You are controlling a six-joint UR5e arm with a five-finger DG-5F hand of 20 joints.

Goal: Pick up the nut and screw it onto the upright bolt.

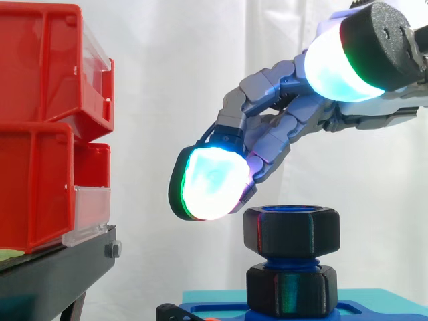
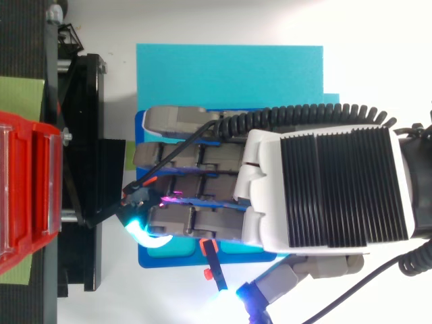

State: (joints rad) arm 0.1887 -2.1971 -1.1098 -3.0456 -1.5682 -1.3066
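A black hex nut (image 1: 291, 231) sits at the top of the upright blue bolt (image 1: 292, 263), level on the thread. A second black hex piece (image 1: 291, 289) sits lower on the bolt, on the blue base (image 1: 207, 310). My hand (image 1: 281, 134) hangs just above the upper nut with its fingers relaxed and holding nothing. One glowing fingertip (image 1: 210, 184) hovers at the nut's upper left, a small gap apart from it. In the top view my hand (image 2: 324, 189) lies flat over the base and hides the bolt and nut.
Red bins (image 1: 40, 134) stand stacked on the black stand (image 1: 53, 274) to the left, a short way from the fingertip. A teal mat (image 2: 229, 74) lies under the blue base (image 2: 140, 123). A white curtain hangs behind.
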